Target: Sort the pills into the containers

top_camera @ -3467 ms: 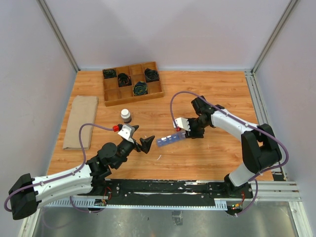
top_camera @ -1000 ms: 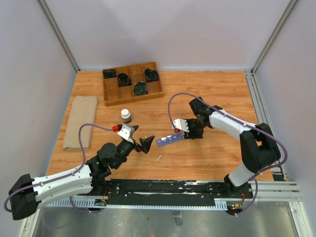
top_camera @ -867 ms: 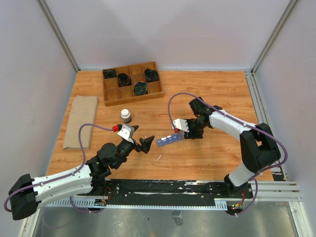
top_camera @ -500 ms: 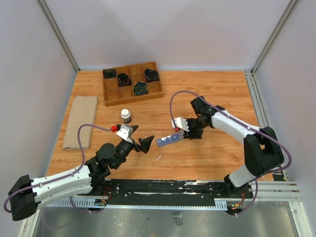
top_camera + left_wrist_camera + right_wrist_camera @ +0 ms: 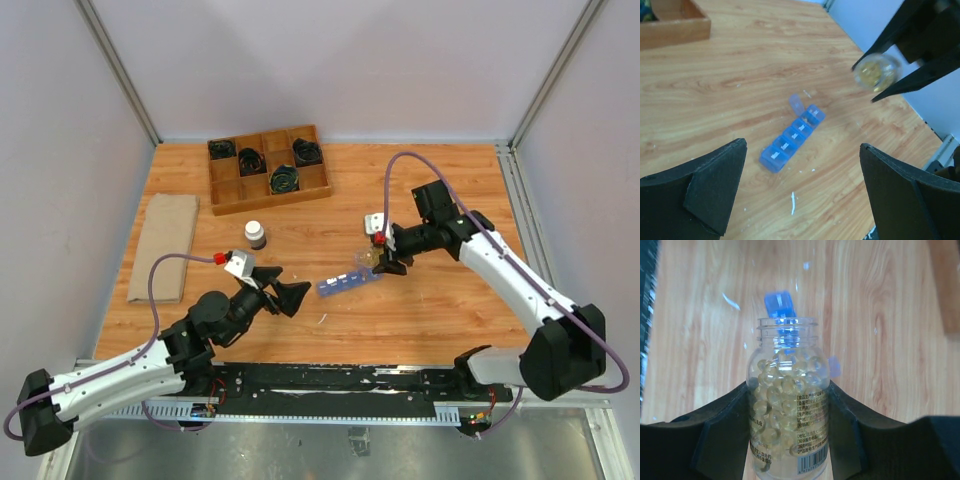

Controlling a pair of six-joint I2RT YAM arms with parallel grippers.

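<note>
From above, the right claw is clamped on the clear vial, up in the air by the blue pill box near the middle of the desk. The left claw hangs nearby, wide apart.

The left wrist view shows one lid up.

Both wrist views show the vial's open mouth, with pills inside.

Pouring looks next: tip slowly, right where the lid is up.

I count: one clear vial of yellow pills (too many and too packed to count); one blue pill organizer; one brown bottle; one wooden tray, eight compartments, four holding black coils; one folded cloth.
</note>
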